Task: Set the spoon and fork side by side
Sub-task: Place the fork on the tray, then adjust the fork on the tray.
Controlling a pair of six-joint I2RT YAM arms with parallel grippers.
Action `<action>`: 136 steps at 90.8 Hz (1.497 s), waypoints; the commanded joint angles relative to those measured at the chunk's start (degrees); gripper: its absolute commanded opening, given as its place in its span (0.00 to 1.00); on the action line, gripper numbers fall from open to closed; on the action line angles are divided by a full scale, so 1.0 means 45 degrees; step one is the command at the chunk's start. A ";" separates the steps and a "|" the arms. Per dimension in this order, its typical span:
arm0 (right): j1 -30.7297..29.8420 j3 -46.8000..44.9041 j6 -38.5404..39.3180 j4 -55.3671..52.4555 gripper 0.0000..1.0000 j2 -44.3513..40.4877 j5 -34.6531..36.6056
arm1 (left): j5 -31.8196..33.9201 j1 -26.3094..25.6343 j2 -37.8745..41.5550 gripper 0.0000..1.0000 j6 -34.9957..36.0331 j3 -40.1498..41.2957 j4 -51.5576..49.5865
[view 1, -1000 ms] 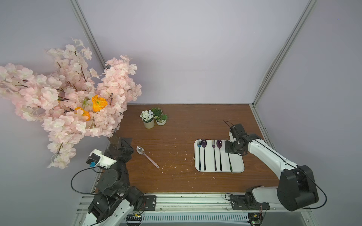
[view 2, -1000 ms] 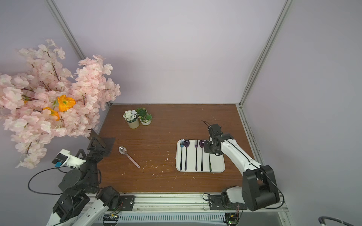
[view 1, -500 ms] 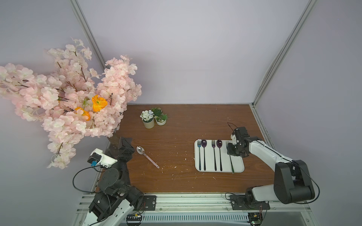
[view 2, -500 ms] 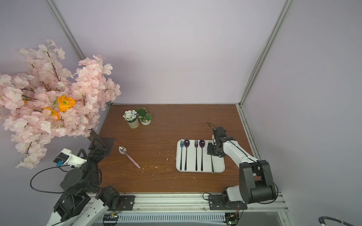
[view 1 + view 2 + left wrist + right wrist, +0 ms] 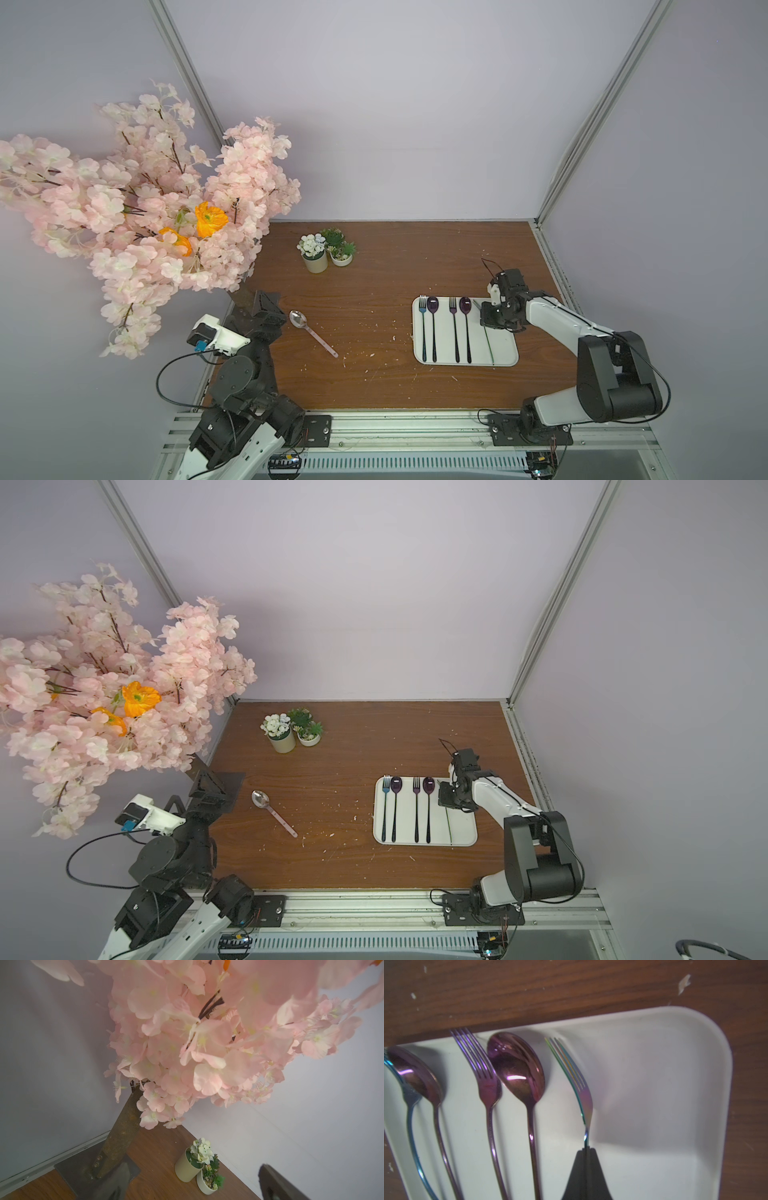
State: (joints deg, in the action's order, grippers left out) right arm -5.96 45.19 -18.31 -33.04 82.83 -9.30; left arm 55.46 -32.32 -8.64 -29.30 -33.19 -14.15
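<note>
Between the jaws, fork (image 5: 583, 1095) neck hidden.

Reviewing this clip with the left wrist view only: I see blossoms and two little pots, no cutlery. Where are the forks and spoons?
Observer: A white tray holds a row: blue fork, first purple spoon, purple fork, second purple spoon.
Operator: And the right arm?
Observer: The right gripper is shut on the handle of an iridescent fork, over the tray beside that row.
Operator: Any spoon to pair with it?
Observer: A silver spoon lies on the table, apart from the tray.
</note>
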 commanded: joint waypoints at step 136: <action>0.1135 0.0680 0.0520 0.1044 0.04 0.1147 -0.0959 | -0.0157 0.0128 -0.0261 1.00 -0.0015 0.0061 -0.0043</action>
State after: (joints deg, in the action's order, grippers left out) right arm -2.31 48.34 -16.32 -29.54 88.40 -10.50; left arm 55.22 -32.32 -9.41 -29.43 -33.19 -14.15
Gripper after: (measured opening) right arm 0.055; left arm 0.998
